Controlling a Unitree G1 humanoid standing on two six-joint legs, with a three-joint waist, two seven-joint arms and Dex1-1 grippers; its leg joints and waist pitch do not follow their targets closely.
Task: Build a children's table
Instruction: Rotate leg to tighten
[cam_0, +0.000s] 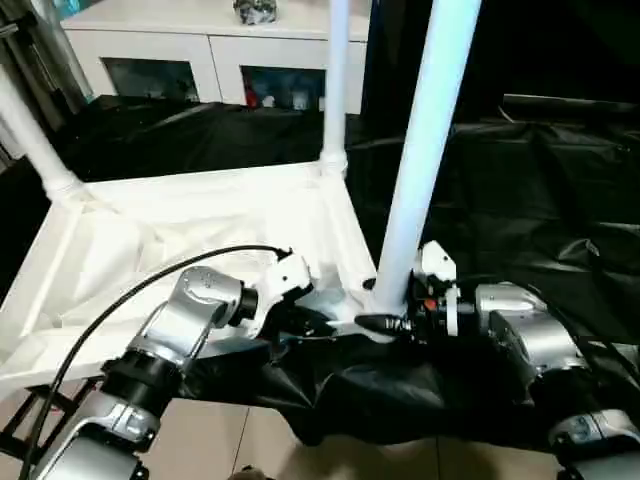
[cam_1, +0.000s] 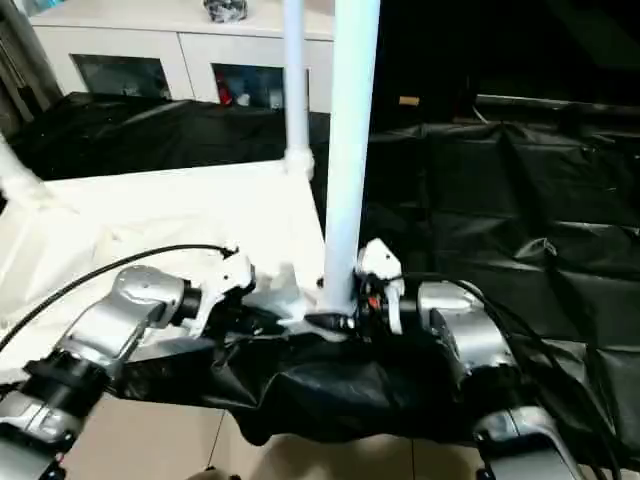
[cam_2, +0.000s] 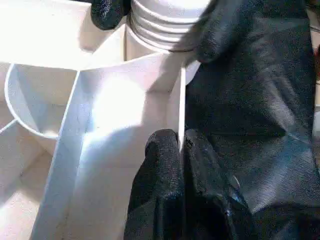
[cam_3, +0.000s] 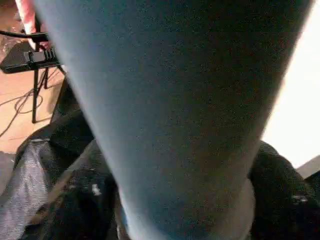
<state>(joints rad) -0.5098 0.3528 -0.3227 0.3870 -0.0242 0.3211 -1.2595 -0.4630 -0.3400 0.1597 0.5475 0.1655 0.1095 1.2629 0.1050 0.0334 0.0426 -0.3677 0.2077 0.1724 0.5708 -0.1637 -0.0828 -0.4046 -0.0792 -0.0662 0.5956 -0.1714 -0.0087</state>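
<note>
- Left eye view: a work table (cam_0: 560, 200) draped in black cloth fills the scene, with a white cabinet (cam_0: 210, 50) with glass doors behind it.
- On the cloth lies the children's table top (cam_0: 190, 240), upside down, ribbed underside up, at the robot's left and reaching to the work table's near edge.
- Three white legs rise from its corner sockets: a far-left leg (cam_0: 30, 130) leaning, a far-right leg (cam_0: 336, 80) upright, and a near leg (cam_0: 425, 150) standing tall at the near right corner.
- The right gripper (cam_0: 385, 322) sits at the foot of the near leg, its black fingers (cam_2: 107, 11) on either side of the leg's ribbed base just above the socket; they appear clamped on it, though the right wrist view is too close to the tube to confirm full contact.
- The left gripper (cam_2: 181, 145) is at the top's near edge, just beside that same corner, its silver forearm (cam_0: 185, 320) reaching in from the left.
- Left wrist view: its two black fingers (cam_2: 160, 165) are pressed together on the thin white side wall (cam_2: 175, 95) of the top, one inside, one outside against the cloth.
- A black cable (cam_0: 150, 285) arcs over the left forearm.
</note>
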